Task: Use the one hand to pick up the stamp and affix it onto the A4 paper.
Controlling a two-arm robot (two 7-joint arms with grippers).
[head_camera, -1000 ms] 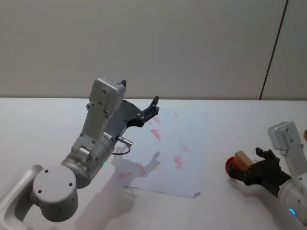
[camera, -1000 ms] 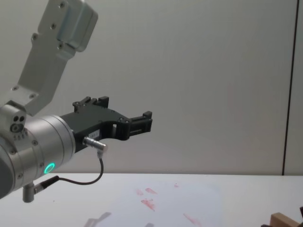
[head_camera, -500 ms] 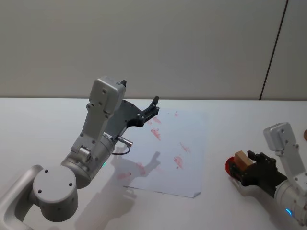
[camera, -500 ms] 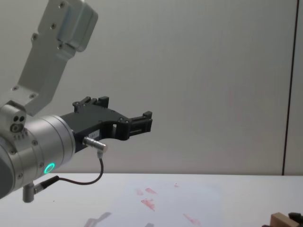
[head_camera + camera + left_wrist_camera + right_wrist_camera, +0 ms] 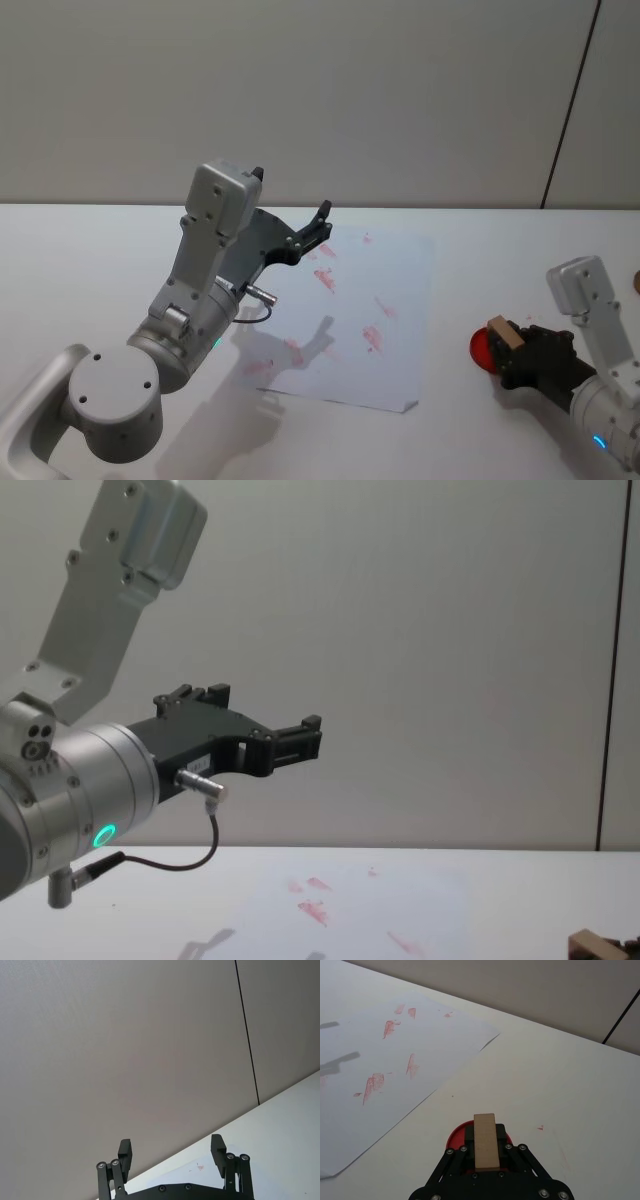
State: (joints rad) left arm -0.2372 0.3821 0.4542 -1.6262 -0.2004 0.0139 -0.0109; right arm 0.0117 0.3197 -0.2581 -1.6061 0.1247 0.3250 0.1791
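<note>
The stamp (image 5: 485, 1141), a light-brown wooden block, sits between the black fingers (image 5: 468, 1135) of my right gripper (image 5: 485, 1146), which is shut on it. It is held over a round red ink pad (image 5: 456, 1135) on the table, right of the A4 paper (image 5: 350, 1110). In the head view the stamp (image 5: 499, 336) and right gripper (image 5: 507, 347) are at the right, with the red-smudged paper (image 5: 400, 290) in the middle. My left gripper (image 5: 318, 226) hangs open, raised above the paper's far left corner; its fingers (image 5: 125, 1152) point at the wall.
The ink pad (image 5: 482, 350) lies on the white table (image 5: 80, 250) a short way from the paper's right edge. The paper's near right corner (image 5: 410, 405) curls up slightly. A small red mark (image 5: 540, 1128) is on the table beside the pad.
My right gripper, with the stamp in it, has shifted slightly left and lower over the red pad. The left arm has not moved.
</note>
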